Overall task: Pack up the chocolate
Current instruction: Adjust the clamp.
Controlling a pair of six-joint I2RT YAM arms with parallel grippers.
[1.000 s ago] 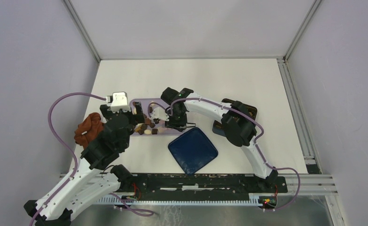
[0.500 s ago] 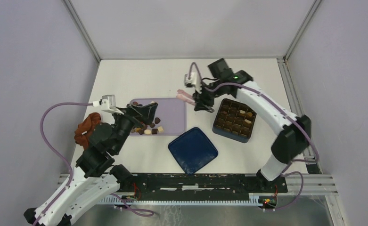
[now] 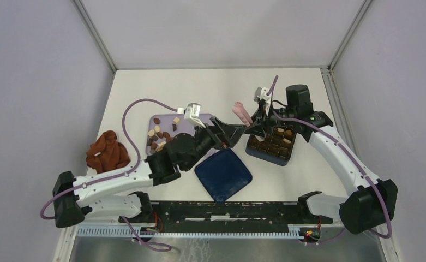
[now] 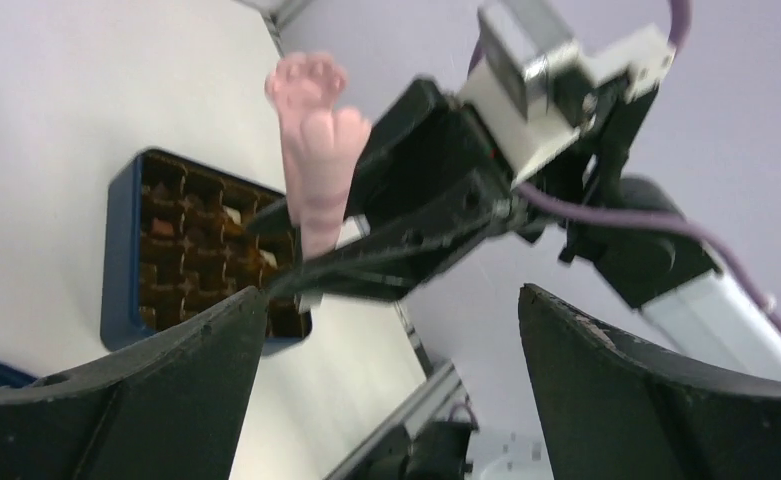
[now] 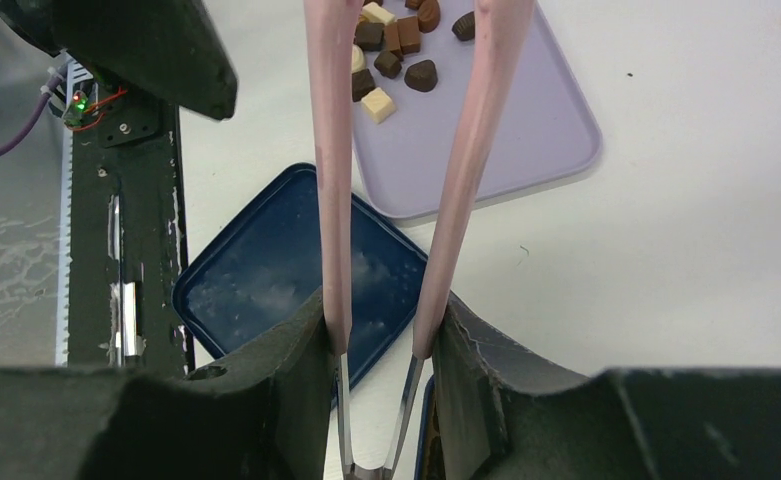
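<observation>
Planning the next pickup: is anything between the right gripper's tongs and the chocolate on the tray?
Yes. The left gripper, wide open, hangs between the pink tongs and the chocolate, reaching in over the right side of the tray.

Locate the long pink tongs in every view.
Top external: long pink tongs stick up just right of centre.
Left wrist: tongs at upper centre.
Right wrist: tongs' two arms run down the middle.
Shared landmark: the black right gripper clamped on them, in all three.
</observation>
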